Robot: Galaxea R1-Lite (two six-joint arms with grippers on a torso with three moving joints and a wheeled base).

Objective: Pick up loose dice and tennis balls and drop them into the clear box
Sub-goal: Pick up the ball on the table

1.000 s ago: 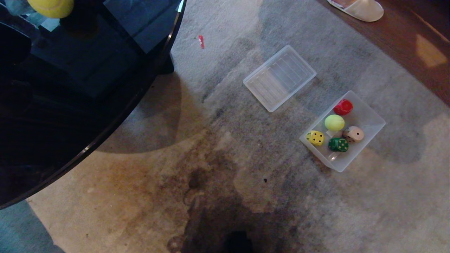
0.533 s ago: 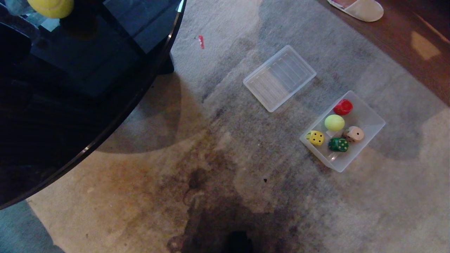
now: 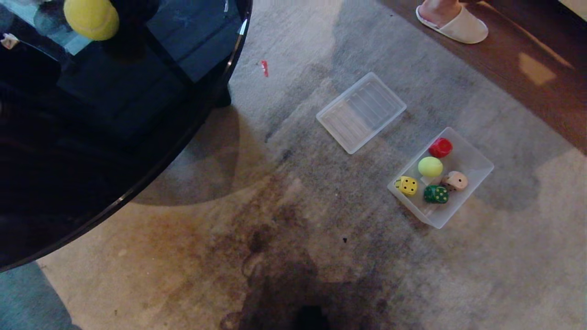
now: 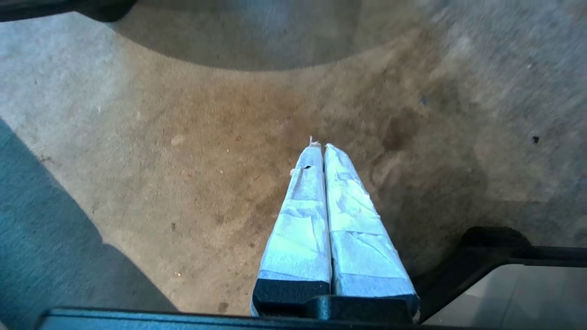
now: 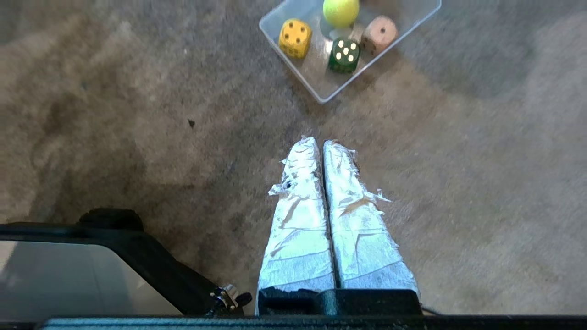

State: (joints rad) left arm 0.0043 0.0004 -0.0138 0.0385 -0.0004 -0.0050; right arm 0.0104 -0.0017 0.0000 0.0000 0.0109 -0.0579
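Clear box (image 3: 477,172): on carpet, holding four dice (image 3: 436,194) and one tennis ball (image 3: 430,167).
Second ball (image 3: 91,18): on black worktop (image 3: 69,174).
Left gripper (image 4: 323,147): fingers pressed together, empty.
Right gripper (image 5: 319,143): likewise.

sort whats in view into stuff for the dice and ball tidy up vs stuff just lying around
For the job: clear box, yellow die, green die, beige die, red die, two tennis balls.

Lying about: ribbed lid, slipper, red scrap.
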